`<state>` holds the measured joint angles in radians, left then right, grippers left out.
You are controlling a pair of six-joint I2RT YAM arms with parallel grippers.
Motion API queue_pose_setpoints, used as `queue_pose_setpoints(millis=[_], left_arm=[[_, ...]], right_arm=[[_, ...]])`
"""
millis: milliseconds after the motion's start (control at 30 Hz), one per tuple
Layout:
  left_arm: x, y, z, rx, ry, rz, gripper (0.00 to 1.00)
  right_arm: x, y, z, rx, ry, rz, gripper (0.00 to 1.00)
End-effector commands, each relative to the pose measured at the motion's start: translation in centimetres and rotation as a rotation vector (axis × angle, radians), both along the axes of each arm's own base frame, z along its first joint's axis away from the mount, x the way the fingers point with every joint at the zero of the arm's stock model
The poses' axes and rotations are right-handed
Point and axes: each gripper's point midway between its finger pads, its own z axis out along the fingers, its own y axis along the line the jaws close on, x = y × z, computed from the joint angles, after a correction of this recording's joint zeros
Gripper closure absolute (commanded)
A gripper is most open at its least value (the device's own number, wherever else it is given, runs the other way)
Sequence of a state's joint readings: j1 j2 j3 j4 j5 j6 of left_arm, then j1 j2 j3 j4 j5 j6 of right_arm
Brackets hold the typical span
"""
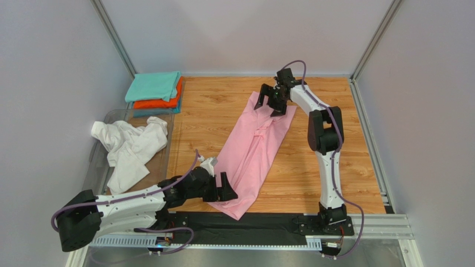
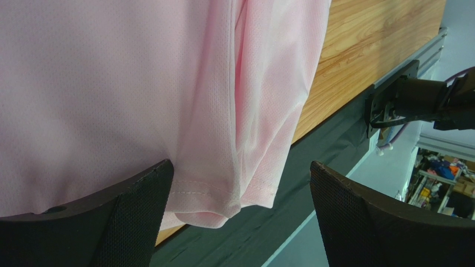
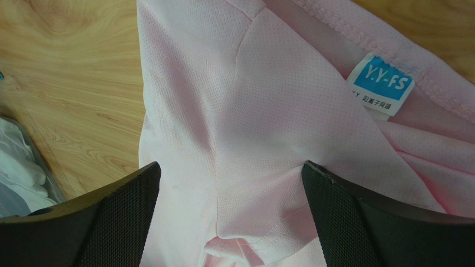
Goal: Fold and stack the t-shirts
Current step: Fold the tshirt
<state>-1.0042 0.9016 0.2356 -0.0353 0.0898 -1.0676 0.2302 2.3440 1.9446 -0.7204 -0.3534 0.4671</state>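
A light pink t-shirt (image 1: 257,150) lies as a long strip across the wooden table, collar far, hem near. My left gripper (image 1: 225,188) stands open over the hem end; its wrist view shows the hem corner (image 2: 223,194) hanging over the table's front edge between the wide-apart fingers (image 2: 139,217). My right gripper (image 1: 273,100) is open above the collar end, where the blue label (image 3: 381,83) and a folded sleeve (image 3: 267,222) show. A white t-shirt (image 1: 131,147) lies crumpled at the left. Teal and orange folded t-shirts (image 1: 154,92) are stacked at the back left.
The white shirt rests in a clear plastic bin (image 1: 114,117) along the left side. A black strip and metal rail (image 1: 267,225) run along the near table edge. Grey walls close in the back and both sides.
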Motion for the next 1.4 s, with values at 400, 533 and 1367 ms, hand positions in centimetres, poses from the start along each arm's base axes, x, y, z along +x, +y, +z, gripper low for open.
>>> queue_pose_setpoints(millis=[400, 533, 1367], left_arm=[[-3.9, -8.4, -1.5, 0.083, 0.045, -0.185, 0.00], [-4.2, -9.5, -1.4, 0.076, 0.041, -0.202, 0.00], [-4.3, -3.2, 6.4, 0.087, -0.112, -0.137, 0.00]], right_arm=[[1.5, 9.8, -5.1, -0.044, -0.035, 0.188, 0.00], [2.1, 11.5, -5.3, -0.059, -0.098, 0.213, 0.00], [-0.2, 10.2, 20.3, -0.004, -0.507, 0.203, 0.00]])
